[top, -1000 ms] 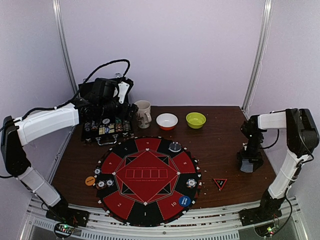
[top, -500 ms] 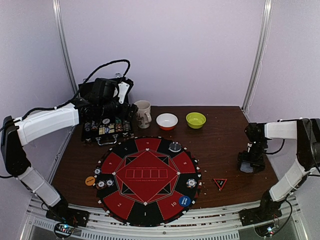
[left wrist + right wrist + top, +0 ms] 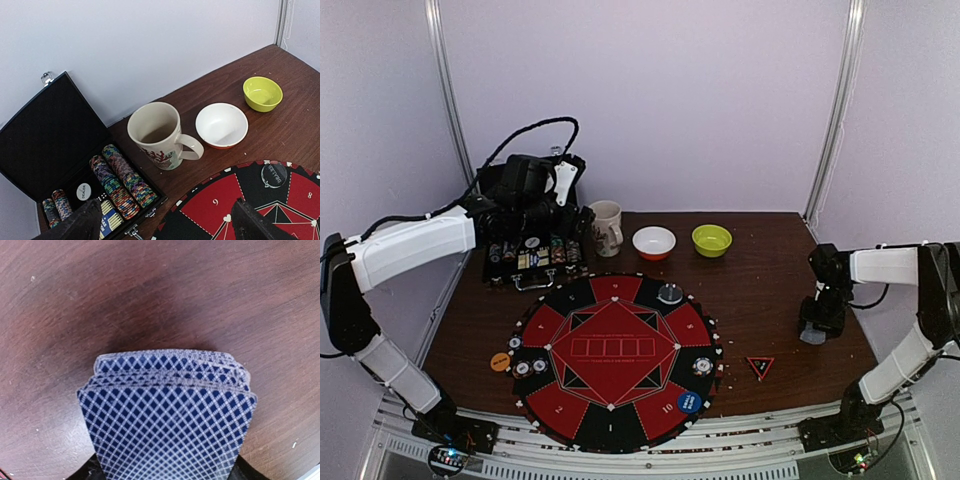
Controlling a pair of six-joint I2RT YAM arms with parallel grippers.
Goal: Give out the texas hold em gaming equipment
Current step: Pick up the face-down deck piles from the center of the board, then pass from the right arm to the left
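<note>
A fanned stack of blue diamond-backed playing cards (image 3: 167,415) stands between the fingers of my right gripper (image 3: 165,472), which is shut on its two side edges just above the bare wood. From above, that right gripper (image 3: 815,330) is at the table's right side, behind the red-black triangle marker (image 3: 760,366). Striped poker chips (image 3: 530,367) and another chip (image 3: 703,366) lie on the mat, with an orange disc (image 3: 500,361) and a blue disc (image 3: 689,402) at its rim. My left gripper (image 3: 162,227) hangs open over the chip case (image 3: 120,182), holding nothing.
The round red-and-black mat (image 3: 610,395) fills the middle. Behind it stand the open black case (image 3: 533,258), a mug (image 3: 607,227), a white bowl (image 3: 654,242) and a green bowl (image 3: 711,240). A clear disc (image 3: 669,293) sits on the mat's far edge.
My right arm has lowered and its jaws, wide half a second ago, have narrowed onto the cards. The left arm has barely moved.
</note>
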